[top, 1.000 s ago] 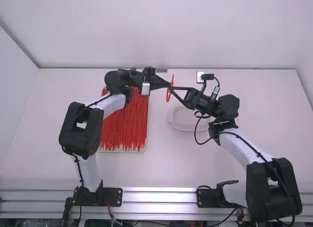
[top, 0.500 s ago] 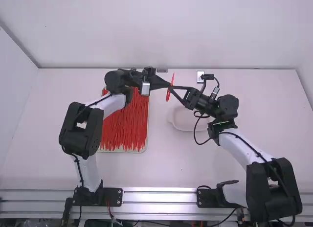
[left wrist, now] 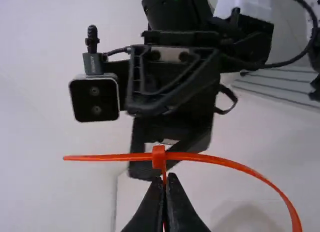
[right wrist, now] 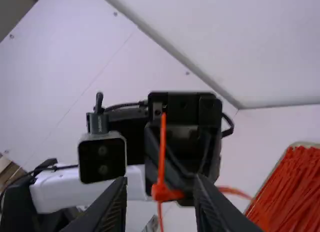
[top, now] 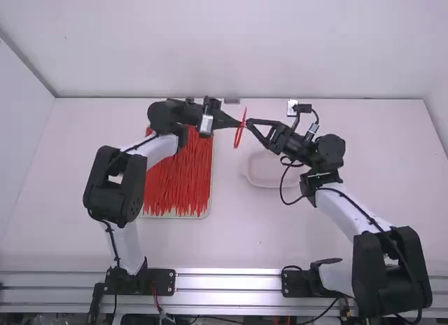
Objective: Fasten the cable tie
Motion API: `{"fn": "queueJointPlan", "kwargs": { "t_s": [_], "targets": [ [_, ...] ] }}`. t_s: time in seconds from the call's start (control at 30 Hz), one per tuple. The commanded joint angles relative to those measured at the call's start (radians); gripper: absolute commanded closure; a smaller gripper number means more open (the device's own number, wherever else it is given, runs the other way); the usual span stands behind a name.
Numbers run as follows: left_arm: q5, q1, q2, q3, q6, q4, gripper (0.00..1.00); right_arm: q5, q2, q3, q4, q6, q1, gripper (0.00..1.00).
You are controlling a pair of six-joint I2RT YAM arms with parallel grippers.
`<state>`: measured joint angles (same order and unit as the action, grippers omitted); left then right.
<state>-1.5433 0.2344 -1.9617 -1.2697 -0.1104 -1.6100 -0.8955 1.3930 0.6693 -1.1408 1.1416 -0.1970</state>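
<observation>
On the white counter (top: 70, 199), left of the middle, a flat tray (top: 175, 216) is lying. A pile of spare red ties (top: 178, 174) is resting on it, the straps running mostly away from the arm bases and fanning slightly. Just right of the tray, a shallow pale dish (top: 253, 181) is sitting on the counter.

Beyond both, above the counter toward its far edge, the left gripper (top: 231, 122) and the right gripper (top: 252, 123) are facing each other tip to tip. The red cable tie (top: 241, 129) is hanging in the air between them. From above, the tie is showing as a narrow closed loop seen nearly edge-on. Its long axis is running near to far, across the line joining the two grippers.

In the left wrist view, the left gripper's fingers (left wrist: 150, 209) are pressing together and pinching the strap just beneath the tie's head. The free tail is pointing out sideways from the head, and the opposite side is curving away into the loop.

In the right wrist view, the right gripper's fingers (right wrist: 114, 207) are standing spread, one on each side of the head, with a gap showing on each side. The tail is running square to the line joining the two fingertips.
</observation>
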Motion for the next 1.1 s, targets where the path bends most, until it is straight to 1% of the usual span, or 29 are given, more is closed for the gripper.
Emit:
{"fn": "queueJointPlan", "kwargs": {
  "t_s": [0.0, 0.2, 0.3, 0.47, 0.8, 0.97, 1.07],
  "targets": [
    [-0.021, 0.009, -0.002, 0.006, -0.091, -0.007, 0.98, 0.028, 0.002, 0.031, -0.003, -0.004, 0.025, 0.6],
    [-0.021, 0.007, -0.002, 0.006, -0.177, -0.008, 0.98, 0.029, 0.002, 0.031, -0.003, 0.016, 0.031, 0.57],
    [-0.021, 0.008, -0.002, 0.006, -0.238, -0.007, 0.98, 0.029, 0.002, 0.031, -0.005, 0.016, 0.011, 0.57],
    [-0.022, 0.008, -0.002, 0.006, -0.332, -0.007, 0.98, 0.029, 0.002, 0.031, -0.004, 0.013, -0.017, 0.52],
    [-0.023, 0.03, -0.002, 0.007, -0.399, -0.008, 0.98, 0.029, 0.002, 0.031, -0.006, 0.013, -0.018, 0.5],
    [-0.023, 0.035, -0.002, 0.007, -0.414, 0.006, 0.98, 0.028, 0.002, 0.031, -0.006, 0.014, -0.012, 0.5],
    [-0.023, 0.034, -0.002, 0.013, -0.438, 0.002, 0.98, 0.025, 0.002, 0.031, -0.007, 0.013, -0.012, 0.56]
  ]
}}
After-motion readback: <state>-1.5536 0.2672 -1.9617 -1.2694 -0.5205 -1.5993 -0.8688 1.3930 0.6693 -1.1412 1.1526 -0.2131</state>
